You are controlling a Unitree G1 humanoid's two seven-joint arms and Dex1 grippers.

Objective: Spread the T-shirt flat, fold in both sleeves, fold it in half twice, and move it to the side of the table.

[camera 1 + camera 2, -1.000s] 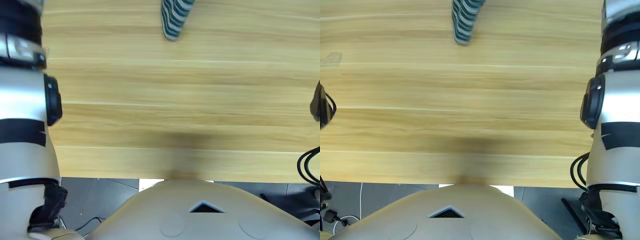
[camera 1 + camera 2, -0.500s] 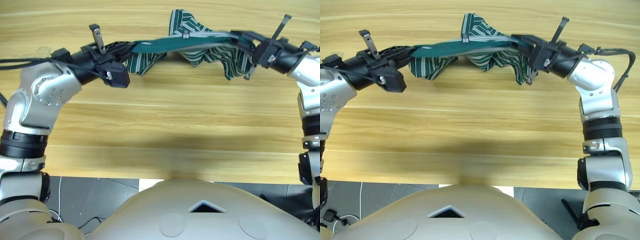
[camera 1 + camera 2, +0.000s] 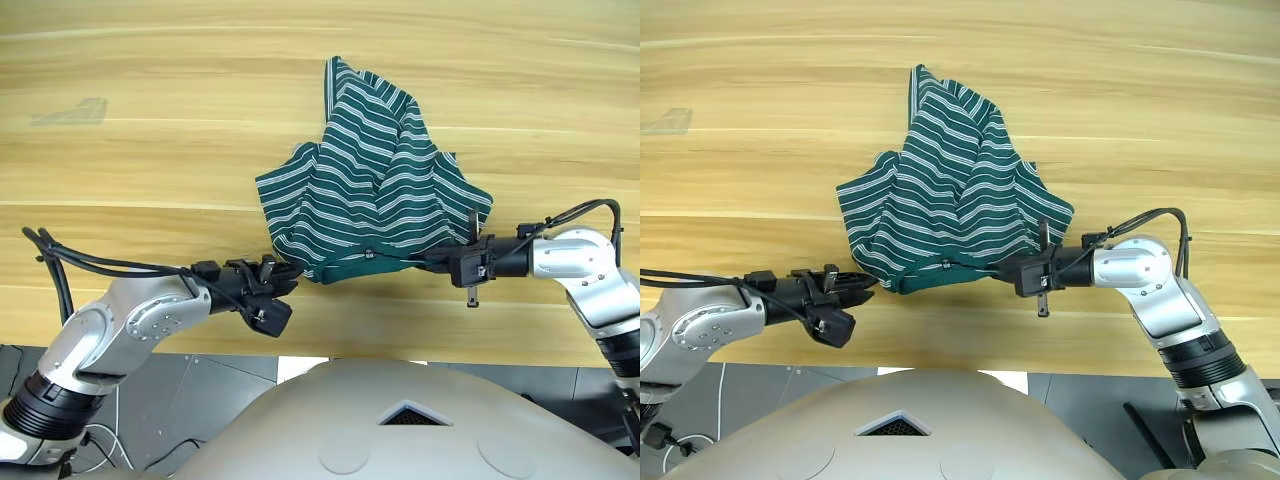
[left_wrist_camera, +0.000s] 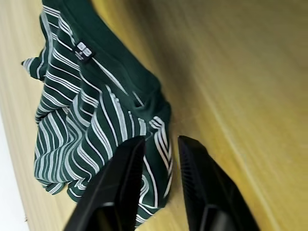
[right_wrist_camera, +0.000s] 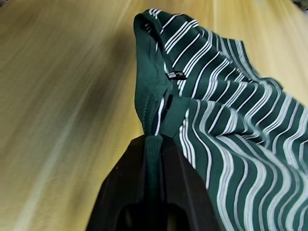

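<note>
The T-shirt (image 3: 375, 190), green with white stripes, lies bunched and wrinkled on the counter (image 3: 150, 150), about midway along it. Its dark collar edge is turned toward the counter's near edge, and a narrow end points toward the far side. The left end effector (image 3: 283, 283) sits low over the counter's near edge, at the shirt's left corner. Its fingers (image 4: 120, 178) stand narrowly apart with the striped cloth just beyond them. The right end effector (image 3: 432, 262) is also low by the counter's near edge, at the shirt's right corner, pinched tight on the plain green collar band. The band runs between the two end effectors, with a small label (image 4: 84, 49) on it.
</note>
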